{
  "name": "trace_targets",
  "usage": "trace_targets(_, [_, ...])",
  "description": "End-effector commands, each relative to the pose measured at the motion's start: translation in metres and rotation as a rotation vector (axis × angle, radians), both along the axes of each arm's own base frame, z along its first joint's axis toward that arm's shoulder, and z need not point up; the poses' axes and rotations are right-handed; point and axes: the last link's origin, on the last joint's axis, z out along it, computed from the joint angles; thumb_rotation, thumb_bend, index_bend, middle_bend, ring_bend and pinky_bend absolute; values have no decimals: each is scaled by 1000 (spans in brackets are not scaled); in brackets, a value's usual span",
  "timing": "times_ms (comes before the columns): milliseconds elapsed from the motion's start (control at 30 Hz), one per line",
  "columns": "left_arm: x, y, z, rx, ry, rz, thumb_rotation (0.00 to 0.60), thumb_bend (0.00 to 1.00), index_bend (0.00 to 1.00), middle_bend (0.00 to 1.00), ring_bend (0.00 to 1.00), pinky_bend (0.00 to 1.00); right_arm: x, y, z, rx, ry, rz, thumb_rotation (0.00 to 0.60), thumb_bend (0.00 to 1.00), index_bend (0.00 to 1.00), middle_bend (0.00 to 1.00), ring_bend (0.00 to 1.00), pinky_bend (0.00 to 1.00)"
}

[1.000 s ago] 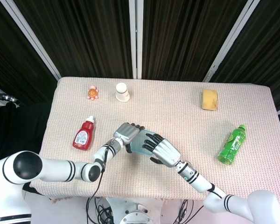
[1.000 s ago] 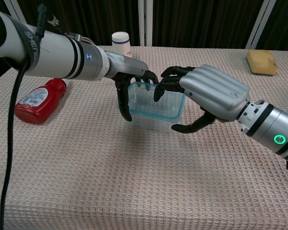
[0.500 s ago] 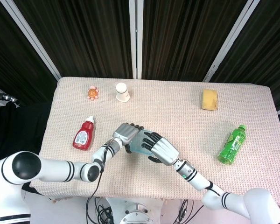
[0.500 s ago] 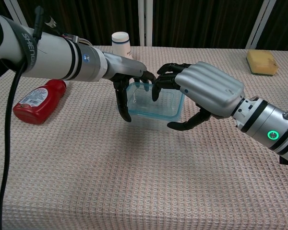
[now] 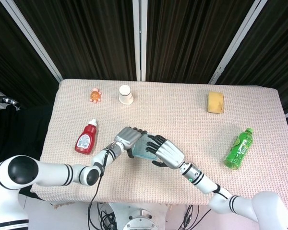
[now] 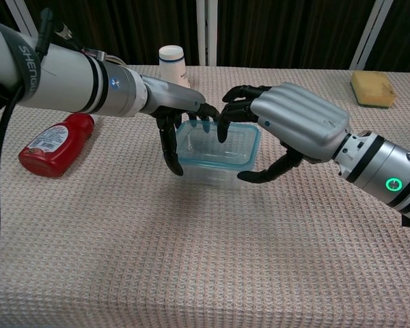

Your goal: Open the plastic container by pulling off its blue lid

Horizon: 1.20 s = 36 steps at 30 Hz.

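A clear plastic container (image 6: pixel 206 174) with a blue-rimmed lid (image 6: pixel 225 149) sits between my two hands near the table's front middle; in the head view the lid (image 5: pixel 140 149) shows only as a pale blue patch. My left hand (image 6: pixel 180 113) (image 5: pixel 128 139) grips the container's left end, fingers over the far rim and thumb down the near side. My right hand (image 6: pixel 295 125) (image 5: pixel 166 152) covers the right half of the lid, with its fingertips curled onto the lid's far edge and its thumb against the near right rim. I cannot tell whether the container touches the cloth.
A red ketchup bottle (image 6: pixel 55 143) lies at the left. A white bottle and a small orange toy (image 5: pixel 95 95) stand at the back. A yellow sponge (image 6: pixel 373 88) is at the back right, and a green bottle (image 5: pixel 238 148) lies at the right.
My right hand has barely moved over the lid, its fingertips still on the far edge. Container and left hand have shifted slightly left, and the lid now sits more level.
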Motion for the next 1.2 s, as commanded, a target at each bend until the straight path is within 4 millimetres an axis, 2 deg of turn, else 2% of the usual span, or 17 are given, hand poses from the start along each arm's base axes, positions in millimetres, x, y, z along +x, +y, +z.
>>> trace_targets(33, [-2, 0, 0, -9, -6, 3, 600, 139, 184, 245, 135, 233, 1, 0, 1, 2, 0, 6, 600, 124, 421, 340, 149, 271])
trace_targets(600, [-5, -2, 0, -12, 11, -49, 600, 147, 179, 234, 135, 223, 2, -4, 8, 5, -31, 1, 600, 139, 432, 369, 174, 275])
trace_targets(767, [-6, -4, 3, -47, -6, -10, 600, 148, 141, 213, 129, 217, 2, -7, 7, -9, -24, 25, 600, 268, 492, 404, 213, 312])
trace_targets(867, [-5, -4, 4, -67, -19, -1, 600, 149, 55, 166, 97, 202, 4, -9, 5, -9, -22, 42, 600, 293, 528, 421, 231, 324])
trace_targets(967, [-4, -4, 6, -55, -28, -15, 600, 148, 15, 123, 57, 164, 6, -10, 4, -19, -23, 61, 600, 312, 562, 436, 245, 337])
trace_targets(1067, [-4, -4, 10, -29, -43, -27, 600, 148, 1, 75, 12, 125, 6, -8, 4, -33, -40, 76, 600, 313, 629, 460, 267, 355])
trace_targets(1200, [-6, -7, 17, 4, -72, -24, 600, 148, 0, 41, 0, 108, 4, -7, 5, -55, -59, 96, 600, 323, 720, 490, 297, 371])
